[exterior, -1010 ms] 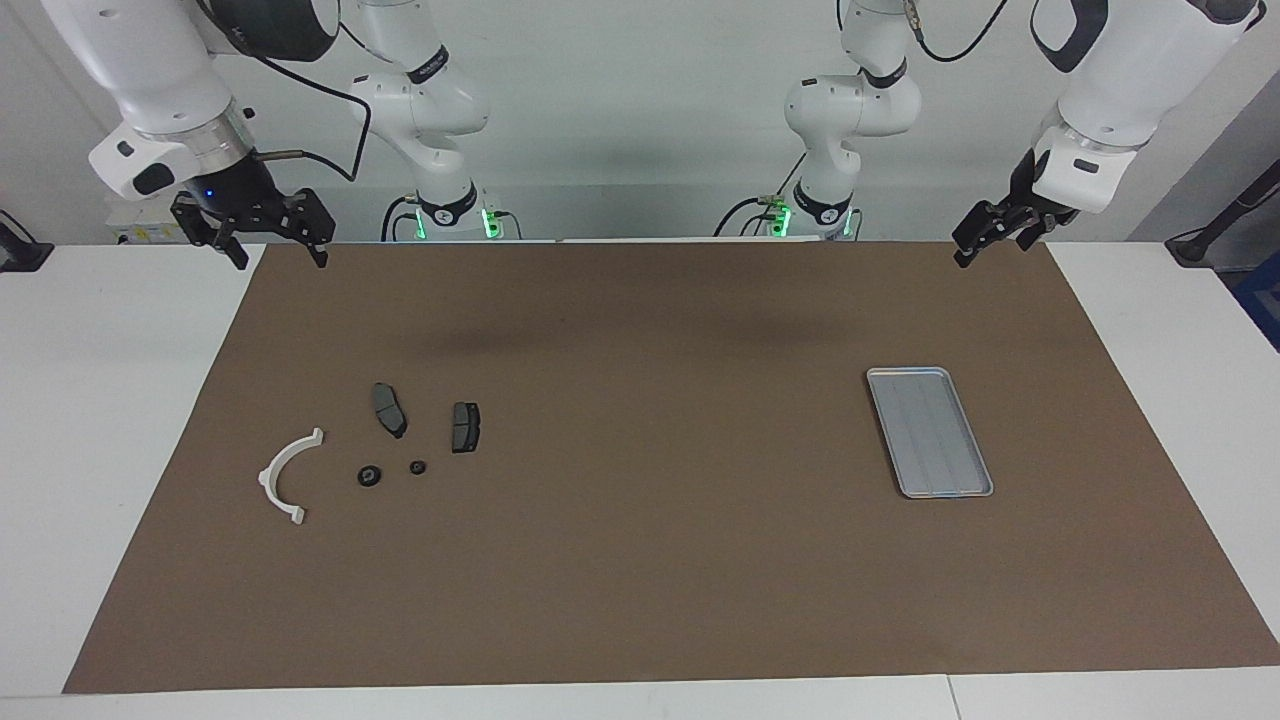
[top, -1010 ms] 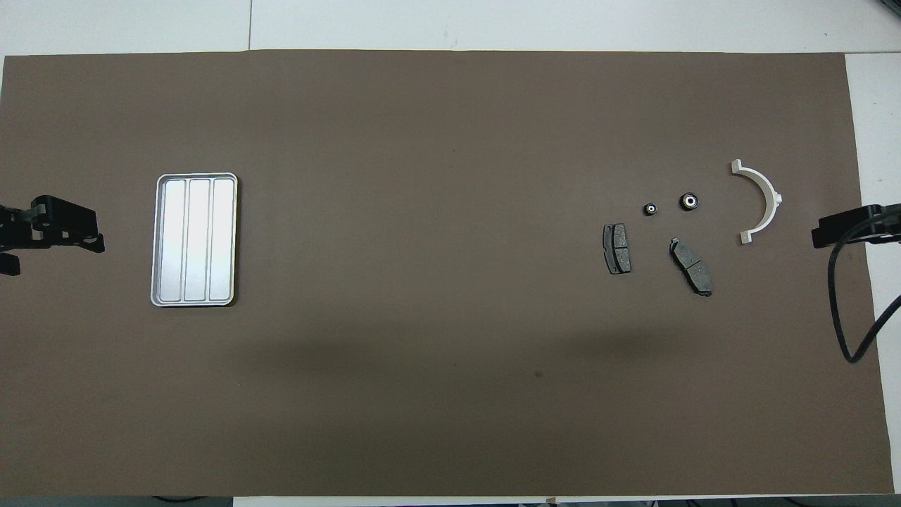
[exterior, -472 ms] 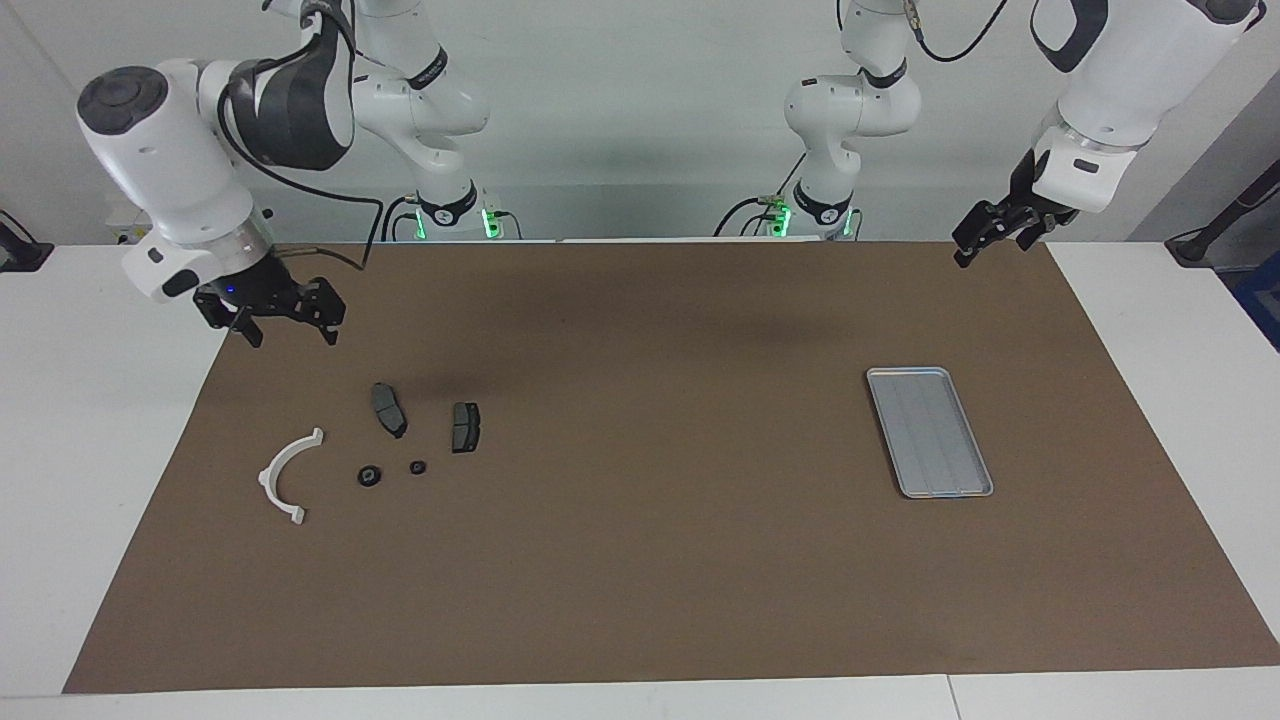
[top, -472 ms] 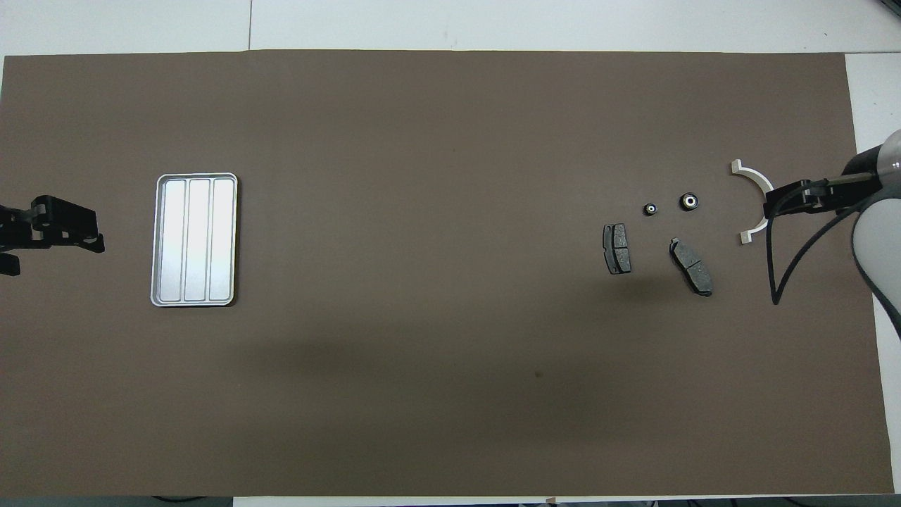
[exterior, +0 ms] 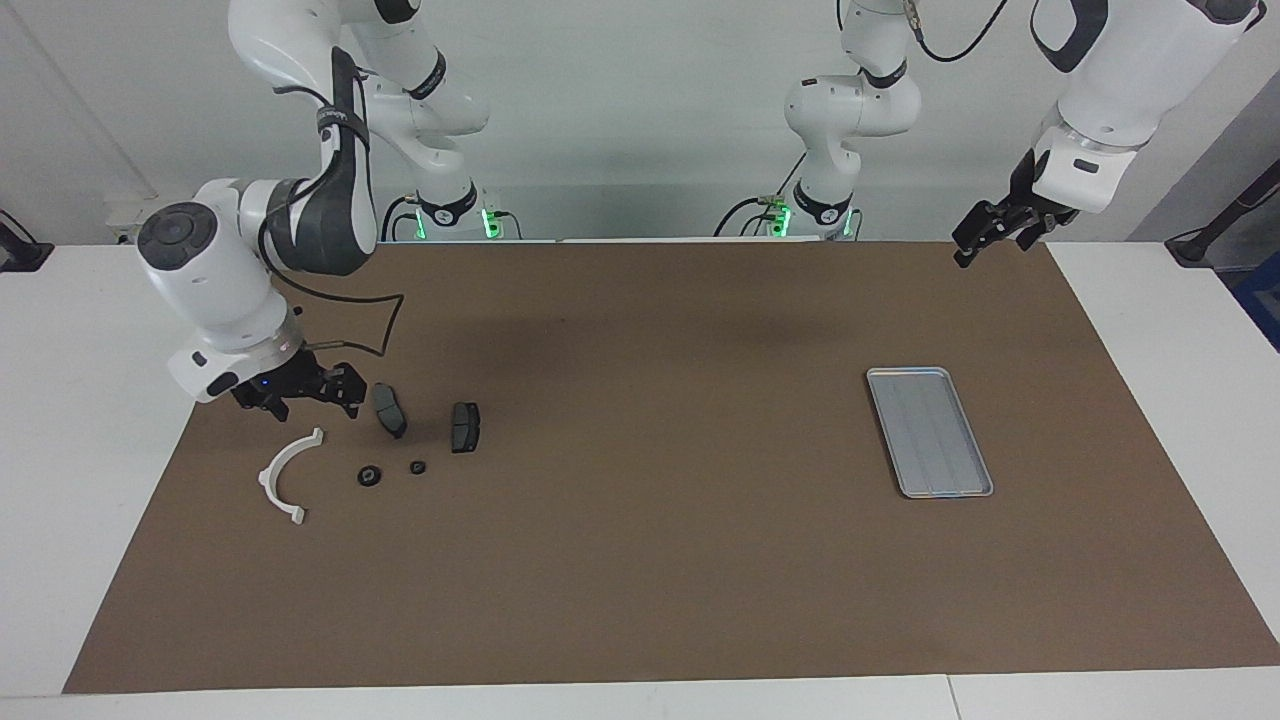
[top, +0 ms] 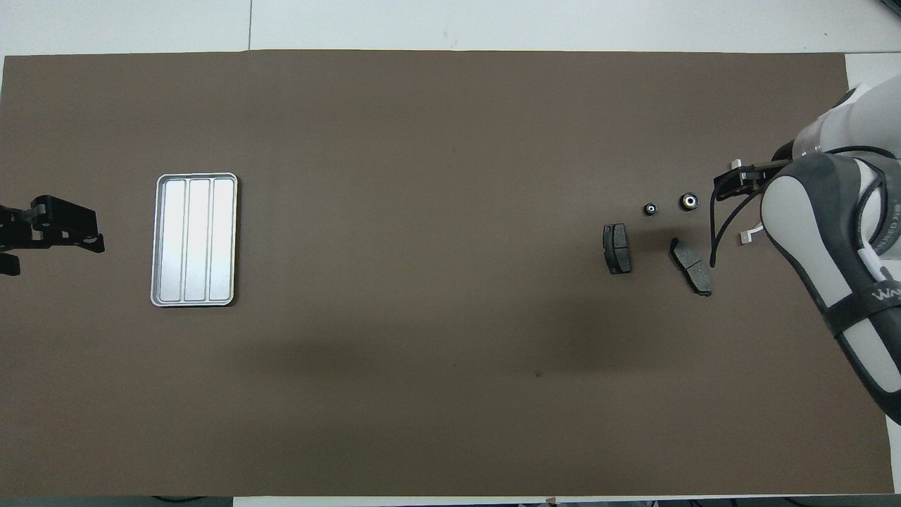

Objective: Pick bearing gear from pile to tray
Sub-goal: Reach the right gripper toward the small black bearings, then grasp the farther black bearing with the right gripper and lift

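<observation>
At left of the facing view, the right arm bends low, its right gripper (exterior: 312, 400) spread wide and empty above the pile (exterior: 392, 440). At upper right, the left gripper (exterior: 988, 232) waits, open, empty. The tray (exterior: 930, 432) lies centre-right.

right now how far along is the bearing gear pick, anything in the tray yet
Nothing is done yet: the tray is empty. In hand: the right gripper is open, low over the pile, beside the white bracket and a brake pad, holding nothing. The two small black round pieces lie untouched. The left gripper waits, open. Grasp, carry and placing are all left.
</observation>
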Tool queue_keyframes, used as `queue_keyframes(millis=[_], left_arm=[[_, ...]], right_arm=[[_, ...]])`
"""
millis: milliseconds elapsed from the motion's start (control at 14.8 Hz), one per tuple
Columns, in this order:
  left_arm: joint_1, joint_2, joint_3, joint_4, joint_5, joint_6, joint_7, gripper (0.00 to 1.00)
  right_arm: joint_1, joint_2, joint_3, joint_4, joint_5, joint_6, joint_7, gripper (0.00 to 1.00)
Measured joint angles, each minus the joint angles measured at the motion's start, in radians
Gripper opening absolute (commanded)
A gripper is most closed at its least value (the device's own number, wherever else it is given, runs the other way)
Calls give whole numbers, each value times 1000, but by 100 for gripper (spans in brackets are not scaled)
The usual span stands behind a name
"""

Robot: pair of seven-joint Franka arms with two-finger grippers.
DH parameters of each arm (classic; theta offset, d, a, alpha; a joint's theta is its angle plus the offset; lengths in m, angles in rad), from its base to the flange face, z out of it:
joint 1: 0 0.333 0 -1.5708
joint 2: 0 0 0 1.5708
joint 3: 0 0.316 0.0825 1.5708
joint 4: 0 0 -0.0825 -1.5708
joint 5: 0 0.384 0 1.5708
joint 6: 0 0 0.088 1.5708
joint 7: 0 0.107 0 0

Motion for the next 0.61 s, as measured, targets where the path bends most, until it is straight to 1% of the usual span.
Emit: queue_keyframes(millis=[404, 606], left_arm=[[0, 0, 0, 0, 0, 0, 0, 100], [0, 0, 0, 0, 0, 0, 0, 100]], right_arm=[[0, 90, 0, -2, 0, 129, -1, 98], [2, 119, 0, -2, 0, 165, -2, 97]])
